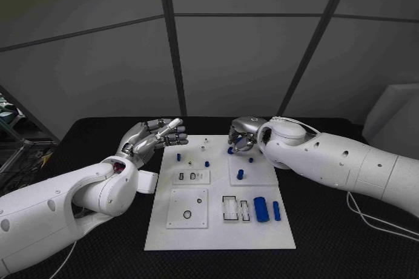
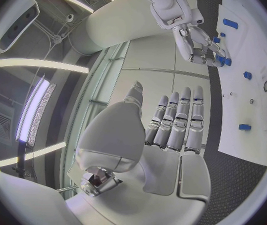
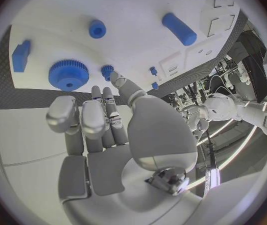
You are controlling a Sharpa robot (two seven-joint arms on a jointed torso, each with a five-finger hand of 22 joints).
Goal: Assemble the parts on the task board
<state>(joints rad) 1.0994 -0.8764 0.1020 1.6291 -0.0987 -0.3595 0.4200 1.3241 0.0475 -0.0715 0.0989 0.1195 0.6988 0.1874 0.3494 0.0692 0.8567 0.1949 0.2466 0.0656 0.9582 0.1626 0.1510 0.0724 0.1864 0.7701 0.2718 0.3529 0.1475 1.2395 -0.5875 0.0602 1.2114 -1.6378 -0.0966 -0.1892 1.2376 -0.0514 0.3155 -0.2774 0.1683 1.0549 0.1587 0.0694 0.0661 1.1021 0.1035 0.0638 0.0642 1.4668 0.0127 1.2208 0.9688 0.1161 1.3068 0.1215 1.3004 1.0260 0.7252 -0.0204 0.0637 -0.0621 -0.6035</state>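
- The task board [image 1: 218,233] is a flat, matte white rectangular plate lying in the middle of the black table [image 1: 349,249], its long side running from near to far.
- On its near right part lie a thick blue cylinder [image 1: 260,207] and a thinner blue bar [image 1: 277,210], side by side and apart, just right of a rectangular slot [image 1: 229,208].
- A square panel [image 1: 188,208] at near left carries an oval hole; a smaller panel [image 1: 191,177] farther off carries two small slots.
- A short upright blue peg [image 1: 240,175] stands on the board's right middle; smaller blue pegs [image 1: 179,157] stand toward the far end.
- The right wrist view shows a toothed blue gear [image 3: 68,74] lying flat on the white surface, with a small blue ring [image 3: 97,29], a smooth blue cylinder [image 3: 179,28] and a blocky blue piece [image 3: 21,55] around it; the head view hides the gear behind the right hand.
- The right hand [image 1: 244,137], silver and glossy, hangs over the board's far right end; its fingers [image 3: 102,117] are curled partway in, their tips just beside the gear, gripping nothing that can be seen.
- The left hand [image 1: 154,137] is raised beside the board's far left edge, palm facing sideways, fingers [image 2: 180,117] straight and close together, thumb apart, holding nothing.
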